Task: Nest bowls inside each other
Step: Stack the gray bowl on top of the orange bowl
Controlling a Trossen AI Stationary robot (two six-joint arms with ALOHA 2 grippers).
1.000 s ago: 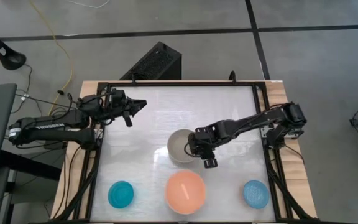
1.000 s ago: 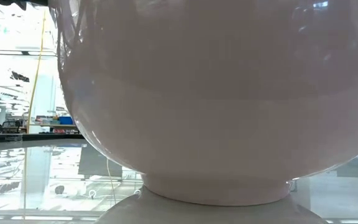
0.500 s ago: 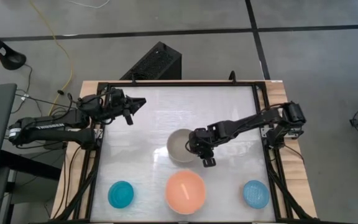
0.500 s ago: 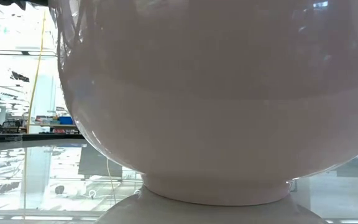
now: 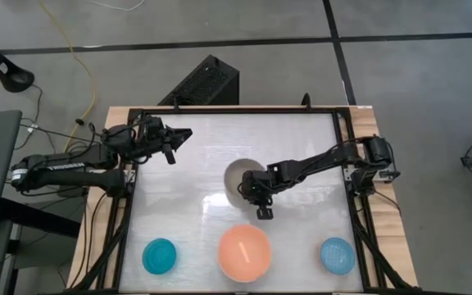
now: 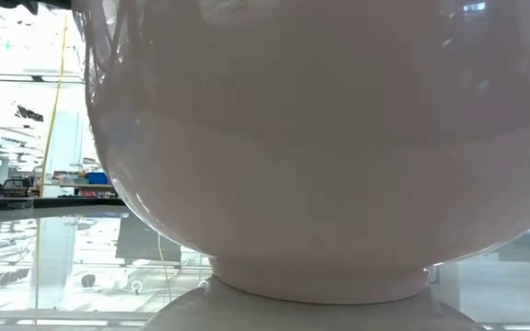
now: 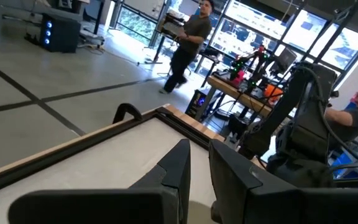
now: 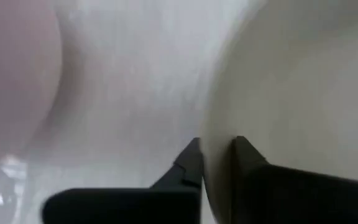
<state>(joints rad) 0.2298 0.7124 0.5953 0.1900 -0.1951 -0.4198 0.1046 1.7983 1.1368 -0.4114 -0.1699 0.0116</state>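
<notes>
Fingers of our right gripper are pinched shut on the rim of the grey-beige bowl, one finger inside the wall and one outside. That bowl sits mid-table, just beyond the pink bowl at the near edge. We judge the step in hand is carrying it over another bowl: we should lift straight up before moving sideways, keep the bowl level, and watch that the thin rim does not slip. Our left gripper waits far left, fingers nearly closed on nothing. The teal-blue bowl and light blue bowl sit near left and near right, well apart.
</notes>
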